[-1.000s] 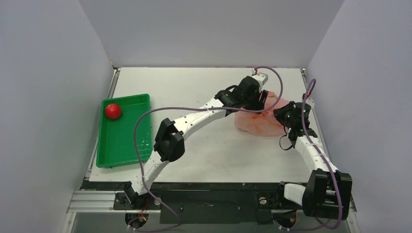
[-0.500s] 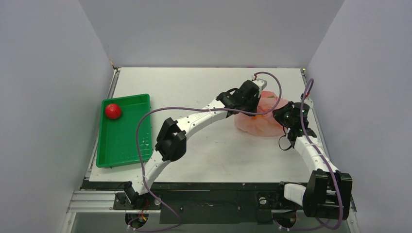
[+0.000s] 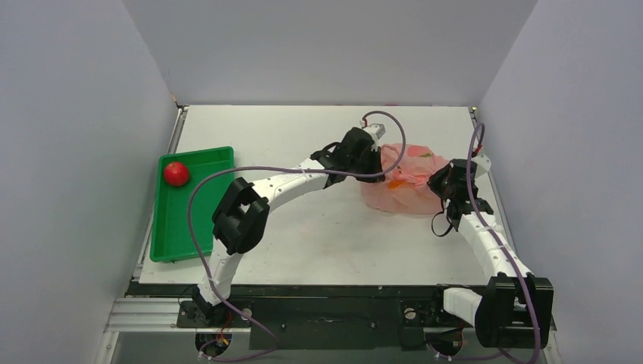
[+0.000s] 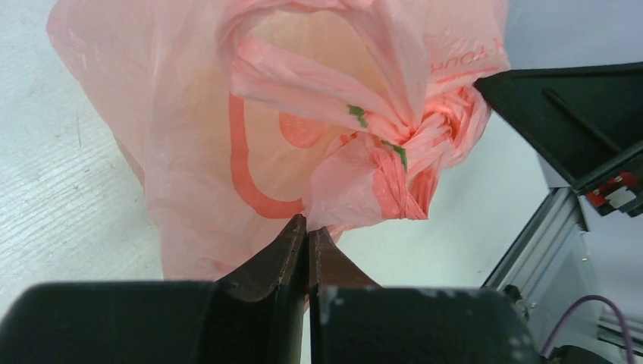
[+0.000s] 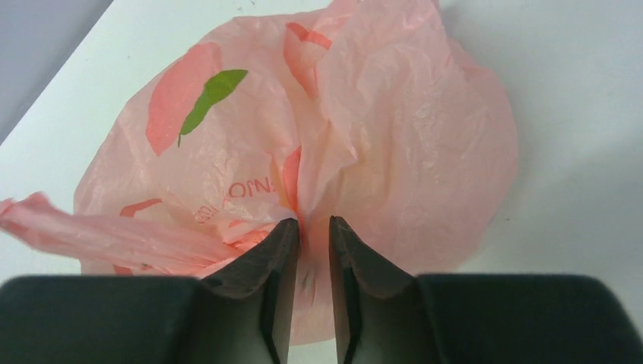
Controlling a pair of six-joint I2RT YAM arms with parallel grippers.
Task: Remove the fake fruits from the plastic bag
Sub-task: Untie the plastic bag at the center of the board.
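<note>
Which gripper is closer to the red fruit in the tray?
Left. Both are far from the red fruit, at the pink plastic bag: left gripper on its nearer side, right gripper beyond.

Right of frame: plastic bag (image 3: 402, 193) hemmed between left gripper (image 4: 307, 231) and right gripper (image 5: 313, 227).
Left edge: green tray (image 3: 189, 220).
Centre front: open table (image 3: 341, 243).
</note>
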